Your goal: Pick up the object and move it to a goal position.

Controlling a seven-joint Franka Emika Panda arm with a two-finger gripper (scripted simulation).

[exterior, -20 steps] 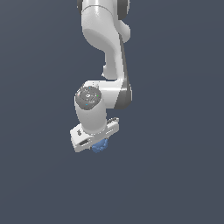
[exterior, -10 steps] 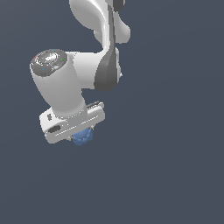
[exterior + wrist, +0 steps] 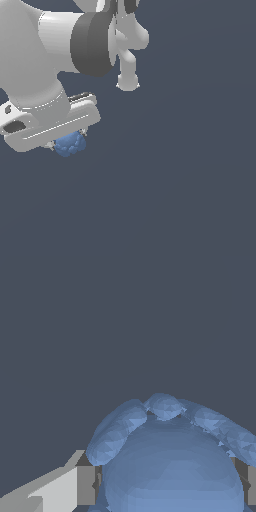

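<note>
The object, a small lumpy blue blob (image 3: 70, 144), hangs just under the white gripper (image 3: 67, 142) at the exterior view's left. The gripper is shut on it, its fingers mostly hidden behind the hand's body. In the wrist view the blue blob (image 3: 170, 461) fills the space between the two fingertips, with one finger pad (image 3: 86, 485) pressed against its side. The blob is held up off the dark grey surface. No goal marker shows in either view.
The white arm's large links (image 3: 60, 45) fill the upper part of the exterior view's left. A plain dark grey ground (image 3: 190, 190) lies all around.
The gripper with the blue blob has come much closer to the exterior camera and moved toward that view's left, so the arm looks far larger. The blob stays gripped.
</note>
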